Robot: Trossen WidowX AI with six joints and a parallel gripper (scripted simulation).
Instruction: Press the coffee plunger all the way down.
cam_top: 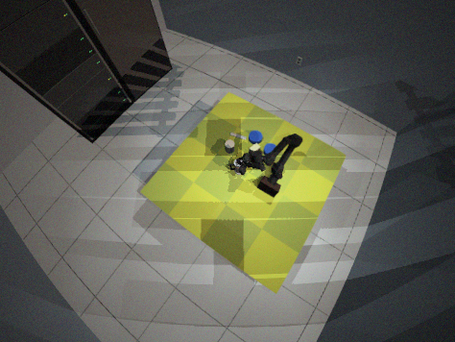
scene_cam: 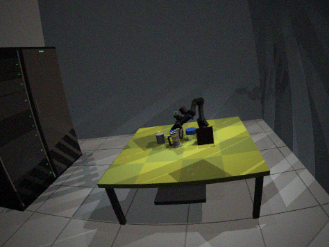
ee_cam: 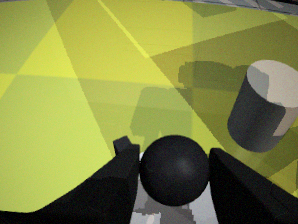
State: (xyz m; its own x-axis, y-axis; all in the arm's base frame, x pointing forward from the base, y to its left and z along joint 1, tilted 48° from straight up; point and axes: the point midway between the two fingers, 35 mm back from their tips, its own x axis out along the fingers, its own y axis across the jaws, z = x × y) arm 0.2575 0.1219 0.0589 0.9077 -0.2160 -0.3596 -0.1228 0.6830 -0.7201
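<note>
We see a grey cylindrical cup with a pale top (ee_cam: pixel 264 106) standing upright on the yellow patterned counter (scene_cam: pixel 208 163). Two flat blue round discs (cam_top: pixel 255 136) lie near each other farther back. A tall dark server cabinet (scene_cam: pixel 29 121) stands on the tiled floor (scene_cam: pixel 298 194).

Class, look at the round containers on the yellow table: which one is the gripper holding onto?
The coffee press: the gripper is shut on its black plunger knob. The grey cylinder and two blue containers stand untouched.
</note>
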